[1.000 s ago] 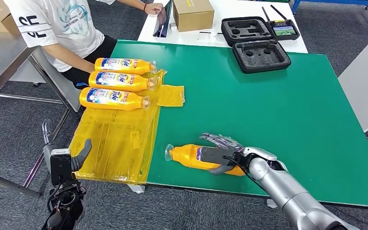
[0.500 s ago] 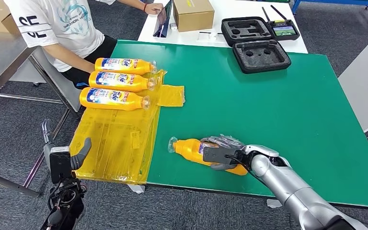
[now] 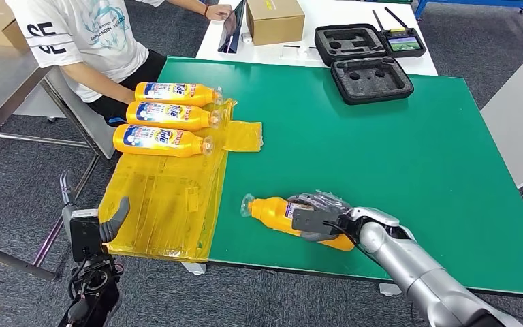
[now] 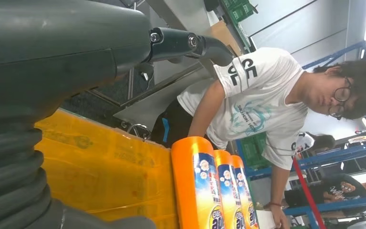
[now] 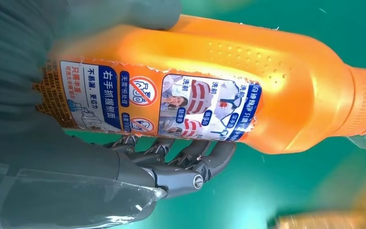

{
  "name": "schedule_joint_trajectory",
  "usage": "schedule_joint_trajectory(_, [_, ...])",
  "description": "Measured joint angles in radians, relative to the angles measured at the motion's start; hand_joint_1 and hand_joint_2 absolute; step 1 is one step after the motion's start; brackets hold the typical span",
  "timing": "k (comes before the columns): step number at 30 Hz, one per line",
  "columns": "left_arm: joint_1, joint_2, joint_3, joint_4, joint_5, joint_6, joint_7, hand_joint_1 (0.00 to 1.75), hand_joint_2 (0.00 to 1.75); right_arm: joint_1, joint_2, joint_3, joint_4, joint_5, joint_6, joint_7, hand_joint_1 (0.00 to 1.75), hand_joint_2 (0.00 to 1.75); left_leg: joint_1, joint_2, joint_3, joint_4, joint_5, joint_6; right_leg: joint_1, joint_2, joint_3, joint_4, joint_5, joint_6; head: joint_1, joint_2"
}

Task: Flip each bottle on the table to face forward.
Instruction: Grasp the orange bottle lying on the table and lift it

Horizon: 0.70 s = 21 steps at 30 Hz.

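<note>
Bottle [image 3: 278,212] number four, the orange one lying on its side near the front edge of the green table [image 3: 395,150], has just been taken hold of: in the head view a second ago the right hand [image 3: 317,219] hovered over it with fingers fanned out, and now those fingers are folded down over the body with the thumb against the near side, so the hand is grasping the bottle. The bottle has also slid a little to the right and swung slightly, its clear cap end pointing left toward the yellow sheet [image 3: 167,204]. Three labelled bottles [image 3: 167,114] lie side by side at the far left of that sheet with their printed fronts up, unmoved, beside a seated person [image 3: 85,41]. The left hand [image 3: 105,221] is held up beside the table's left edge with thumb and fingers apart, holding nothing, as it did before. From the left wrist view, the three bottles [image 4: 214,186] show side-on with the person behind them. From the right wrist view, the bottle [image 5: 248,90] shows its instruction label toward the camera, dark fingers [image 5: 190,160] curled round one side and the thumb on the other. My reading is that the grip is now made and the turn to bring the front label up has yet to happen.
</note>
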<state>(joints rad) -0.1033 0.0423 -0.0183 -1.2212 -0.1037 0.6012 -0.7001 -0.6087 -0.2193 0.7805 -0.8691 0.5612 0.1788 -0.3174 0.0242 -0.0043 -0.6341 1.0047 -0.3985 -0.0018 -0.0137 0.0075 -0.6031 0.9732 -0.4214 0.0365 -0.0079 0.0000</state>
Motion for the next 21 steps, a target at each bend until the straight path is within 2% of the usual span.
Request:
schedule_joint_trajectory(2, [0.011,0.0,0.0,-0.008,0.001,-0.012,0.0,0.0,1.75,0.031,0.002,-0.025,-0.024,-0.032,-0.047,-0.053,1.75,1.75,0.0,0.0,0.0,0.0,0.0,0.0,0.0,0.0,0.0,0.0,0.0,0.0,0.0,0.0])
schedule_joint_trajectory(5, [0.027,-0.005,0.0,-0.027,0.019,-0.054,0.0,0.0,1.75,0.097,0.023,-0.089,-0.083,-0.104,-0.108,-0.176,1.75,1.75,0.0,0.0,-0.001,0.0,0.0,0.0,0.0,0.0,-0.001,0.0,0.0,0.0,0.0,0.0])
schedule_joint_trajectory(9, [0.05,-0.023,-0.002,-0.066,0.083,-0.155,0.013,0.0,1.75,0.175,0.104,-0.207,-0.195,-0.217,-0.165,-0.308,1.75,1.75,0.001,0.0,-0.001,-0.001,0.0,0.0,0.001,0.0,-0.002,0.0,0.0,0.0,0.0,0.0])
schedule_joint_trajectory(14, [0.09,-0.045,-0.024,-0.141,0.151,-0.27,0.056,0.0,1.75,0.228,0.189,-0.297,-0.299,-0.279,-0.19,-0.346,1.75,1.75,0.001,0.0,-0.002,-0.001,-0.001,-0.001,0.001,0.0,-0.003,0.0,-0.001,-0.001,0.0,0.0])
schedule_joint_trajectory(18, [0.111,-0.056,-0.051,-0.196,0.178,-0.342,0.079,0.0,1.75,0.244,0.228,-0.332,-0.318,-0.303,-0.183,-0.354,1.75,1.75,0.0,0.0,-0.002,-0.001,-0.001,-0.001,0.0,0.0,-0.002,0.0,-0.001,-0.001,0.0,0.0])
schedule_joint_trajectory(21, [0.119,-0.06,-0.067,-0.222,0.183,-0.358,0.082,0.0,1.75,0.248,0.246,-0.344,-0.318,-0.307,-0.179,-0.357,1.75,1.75,0.0,0.0,-0.002,-0.001,0.0,0.0,0.0,0.0,-0.002,0.0,-0.001,-0.001,0.0,0.0])
